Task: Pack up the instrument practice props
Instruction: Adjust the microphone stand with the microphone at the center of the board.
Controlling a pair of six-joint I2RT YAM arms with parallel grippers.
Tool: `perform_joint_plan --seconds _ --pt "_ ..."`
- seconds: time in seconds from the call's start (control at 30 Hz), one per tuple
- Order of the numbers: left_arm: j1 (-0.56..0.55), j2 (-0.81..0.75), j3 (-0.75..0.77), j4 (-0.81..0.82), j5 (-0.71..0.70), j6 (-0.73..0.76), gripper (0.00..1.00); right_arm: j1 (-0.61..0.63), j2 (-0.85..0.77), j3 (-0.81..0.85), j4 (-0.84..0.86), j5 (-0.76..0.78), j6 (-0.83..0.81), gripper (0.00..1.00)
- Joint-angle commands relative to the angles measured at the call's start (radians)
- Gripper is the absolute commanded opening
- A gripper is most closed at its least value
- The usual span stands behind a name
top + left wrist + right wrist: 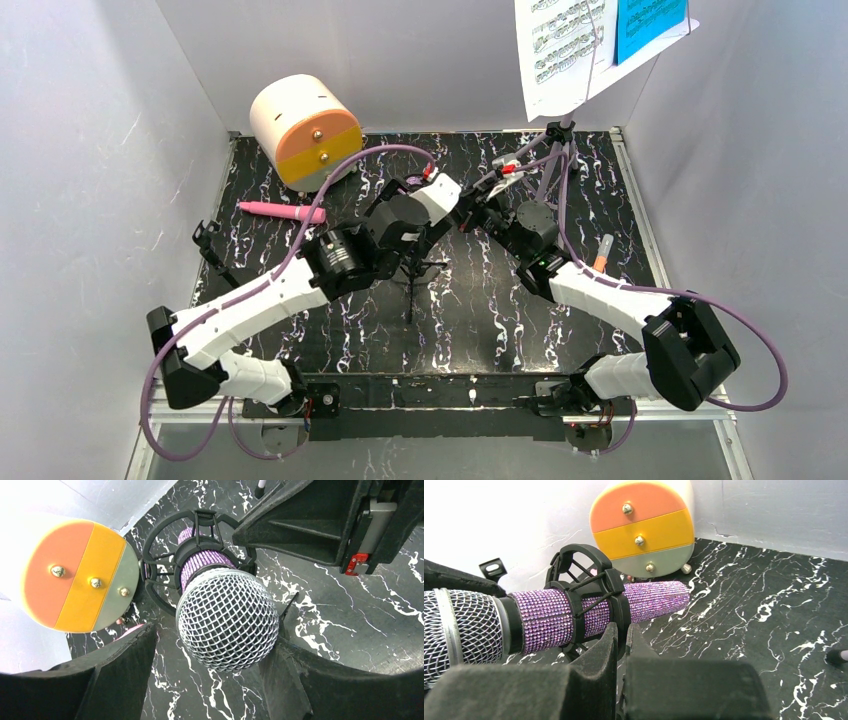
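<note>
The purple silver-headed microphone (549, 617) lies level in a black ring holder (589, 575) on top of a thin black tripod (410, 285) at mid table. My right gripper (621, 630) is shut on the holder's lower ring, under the purple handle. My left gripper (210, 680) is open around the silver mesh head (227, 625); the right finger (300, 680) is close against the head and the left finger stands apart. The pink toy microphone (283, 211) lies at the left. The lilac music rack (555, 150) stands at the back right and holds a white page (560, 50) and a blue page (650, 25).
The cream cylinder box (305, 130) with an orange-grey knobbed face lies at the back left, close behind the microphone (644, 525). A second black tripod (210, 250) stands at the left edge. A small white and orange stick (603, 250) lies at the right. Grey walls enclose the table.
</note>
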Motion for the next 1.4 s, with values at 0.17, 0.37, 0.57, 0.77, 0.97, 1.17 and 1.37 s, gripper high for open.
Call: perform_joint_plan --seconds 0.17,0.37,0.57,0.77,0.97,1.17,1.37 --pt "-0.005 -0.269 -0.320 0.414 0.079 0.182 0.74 -0.015 0.029 -0.035 0.027 -0.068 -0.007 0.01" --pt "-0.003 -0.511 -0.575 0.653 0.212 0.448 0.90 -0.015 0.048 -0.032 0.046 -0.147 -0.016 0.01" --pt "0.036 -0.582 -0.616 0.638 0.357 0.565 0.93 -0.015 0.073 -0.032 0.085 -0.195 -0.011 0.01" --pt "0.325 -0.560 -0.648 0.708 0.699 0.379 0.92 -0.015 0.083 -0.031 0.097 -0.226 -0.025 0.01" --pt "0.566 -0.527 -0.682 0.858 0.908 0.055 0.90 -0.015 0.093 -0.018 0.082 -0.264 -0.073 0.01" --pt "0.722 -0.447 -0.745 1.073 1.046 -0.462 0.82 -0.016 0.091 -0.027 0.087 -0.304 -0.146 0.03" --pt "0.747 -0.399 -0.810 1.195 1.077 -0.652 0.68 -0.015 0.089 -0.027 0.083 -0.330 -0.201 0.06"
